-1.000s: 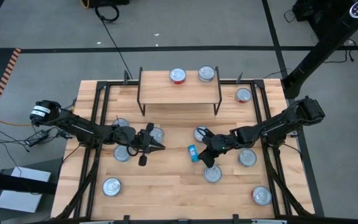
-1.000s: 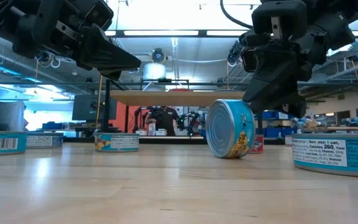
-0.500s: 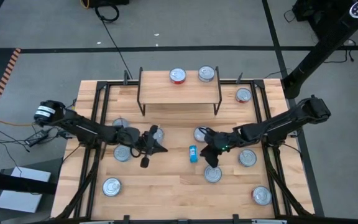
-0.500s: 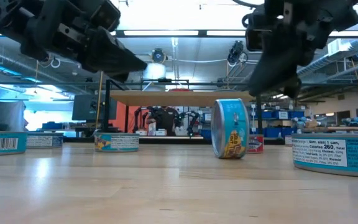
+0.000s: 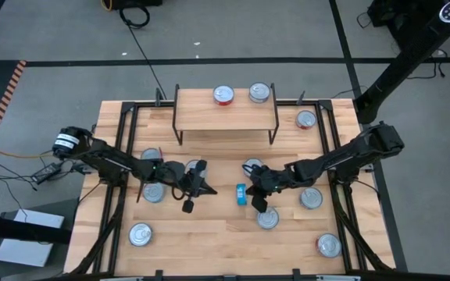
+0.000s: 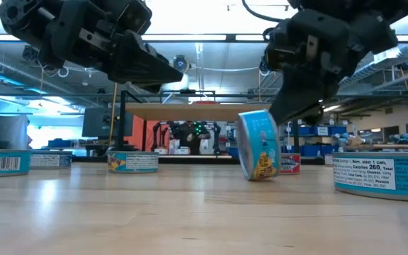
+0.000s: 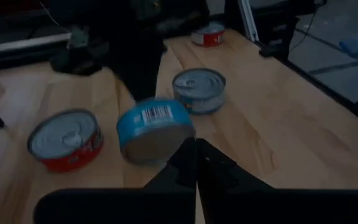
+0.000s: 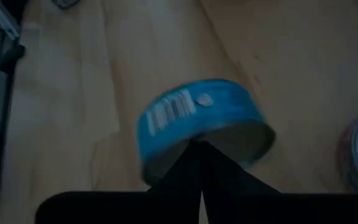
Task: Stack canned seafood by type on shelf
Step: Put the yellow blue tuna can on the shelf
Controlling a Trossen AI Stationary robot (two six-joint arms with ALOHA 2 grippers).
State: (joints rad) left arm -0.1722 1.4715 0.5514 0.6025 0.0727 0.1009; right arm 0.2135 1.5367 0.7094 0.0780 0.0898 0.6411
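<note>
Since the earlier frame the right end effector (image 5: 256,190) has closed its fingers and now sits pinched together just beside the blue can (image 5: 241,193), which stands tilted on its rim near the middle of the bench (image 5: 209,234). The left end effector (image 5: 207,189), also closed and empty, has reached farther toward that can, its arm stretched well above the bench. Two cans rest on the shelf (image 5: 201,115) at the far edge.
</note>
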